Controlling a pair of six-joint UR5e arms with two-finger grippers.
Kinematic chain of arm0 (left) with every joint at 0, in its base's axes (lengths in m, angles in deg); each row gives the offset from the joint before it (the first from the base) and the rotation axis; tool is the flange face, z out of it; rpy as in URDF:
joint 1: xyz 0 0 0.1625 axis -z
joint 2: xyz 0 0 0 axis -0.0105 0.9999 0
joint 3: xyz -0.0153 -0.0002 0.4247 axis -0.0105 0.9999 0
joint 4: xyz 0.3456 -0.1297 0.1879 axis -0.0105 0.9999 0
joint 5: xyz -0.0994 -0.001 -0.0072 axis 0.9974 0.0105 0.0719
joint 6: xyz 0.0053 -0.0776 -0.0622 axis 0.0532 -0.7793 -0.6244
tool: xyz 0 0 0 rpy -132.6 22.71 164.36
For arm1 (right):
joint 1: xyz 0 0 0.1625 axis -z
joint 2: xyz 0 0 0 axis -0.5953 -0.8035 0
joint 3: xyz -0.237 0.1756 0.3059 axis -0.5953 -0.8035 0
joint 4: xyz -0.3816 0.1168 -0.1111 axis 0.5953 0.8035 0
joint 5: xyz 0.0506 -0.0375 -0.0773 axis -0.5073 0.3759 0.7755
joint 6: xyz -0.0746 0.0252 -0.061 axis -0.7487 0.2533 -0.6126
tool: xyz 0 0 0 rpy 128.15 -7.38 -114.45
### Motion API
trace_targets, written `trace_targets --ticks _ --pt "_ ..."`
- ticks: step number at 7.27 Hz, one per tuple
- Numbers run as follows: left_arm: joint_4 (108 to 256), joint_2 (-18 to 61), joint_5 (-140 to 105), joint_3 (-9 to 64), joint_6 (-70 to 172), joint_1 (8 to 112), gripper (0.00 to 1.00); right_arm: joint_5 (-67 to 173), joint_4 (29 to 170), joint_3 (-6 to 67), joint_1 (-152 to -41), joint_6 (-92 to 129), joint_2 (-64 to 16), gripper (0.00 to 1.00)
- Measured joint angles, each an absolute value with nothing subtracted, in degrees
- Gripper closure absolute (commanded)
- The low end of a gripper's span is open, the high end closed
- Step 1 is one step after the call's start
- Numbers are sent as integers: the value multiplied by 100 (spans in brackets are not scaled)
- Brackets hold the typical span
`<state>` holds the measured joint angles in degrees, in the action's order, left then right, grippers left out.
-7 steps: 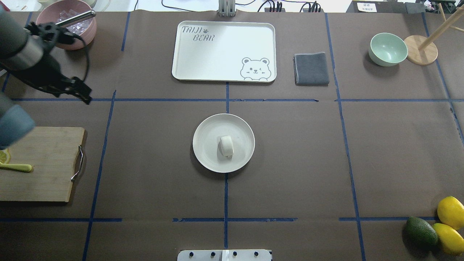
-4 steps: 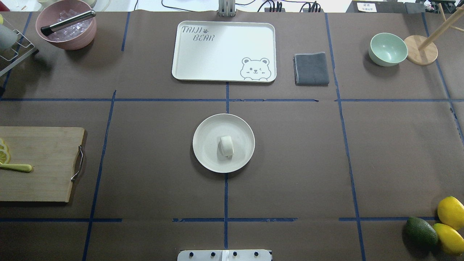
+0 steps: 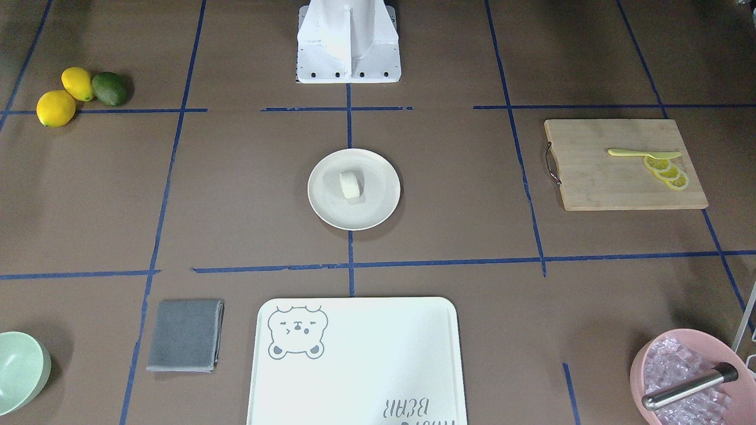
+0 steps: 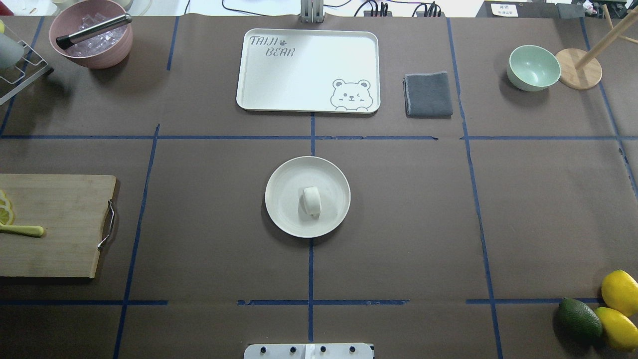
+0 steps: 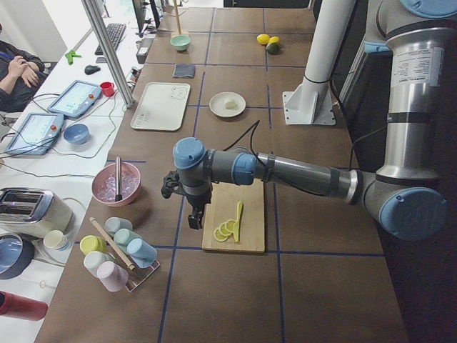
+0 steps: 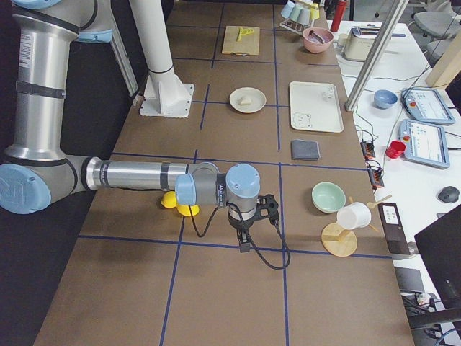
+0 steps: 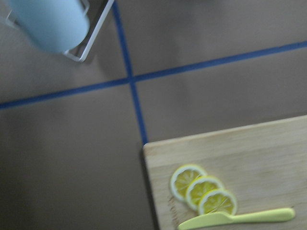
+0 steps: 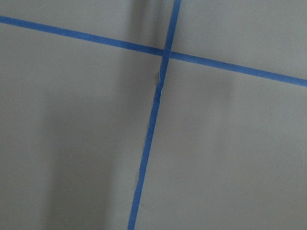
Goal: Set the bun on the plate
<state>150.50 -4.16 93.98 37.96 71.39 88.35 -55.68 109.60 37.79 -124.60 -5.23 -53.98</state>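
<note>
Beginning at the left: finding the left gripper hanging over the brown table, just beside the cutting board and near the lemon slices. Not managing to tell whether its fingers are spread or pressed together; seemingly carrying nothing.

Moving to the middle: seeing the bun lying inside the plate, about at its centre, touching nothing else and well apart from both arms.

Going on to the right: finding the right gripper pointing down over a cross of blue tape, near the lemons and the avocado. Here seeing its fingers spread open.

Judging the placing as done, with only the parking of the arms left to do. For doing this well: keeping both wrists high and away from the plate, and avoiding any bump against the table, such a rounded bun probably rolling easily on a shallow plate.
</note>
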Motion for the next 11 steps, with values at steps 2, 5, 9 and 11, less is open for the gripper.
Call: trace_targets --ticks 2,5,9,11 --pt "15056 -477 9409 3700 7113 9015 0 -5568 10960 3779 -12460 -523 -5397 0" --pt "15049 -485 9366 3671 7135 9039 0 -5560 10954 3790 -12460 -523 -5398 0" --pt "15038 -515 9369 3681 7132 9039 0 -5559 10953 3779 -12460 -523 -5405 0" --pt "15045 -566 9369 3700 7129 9038 0 -5559 10953 3779 -12460 -525 -5406 0"
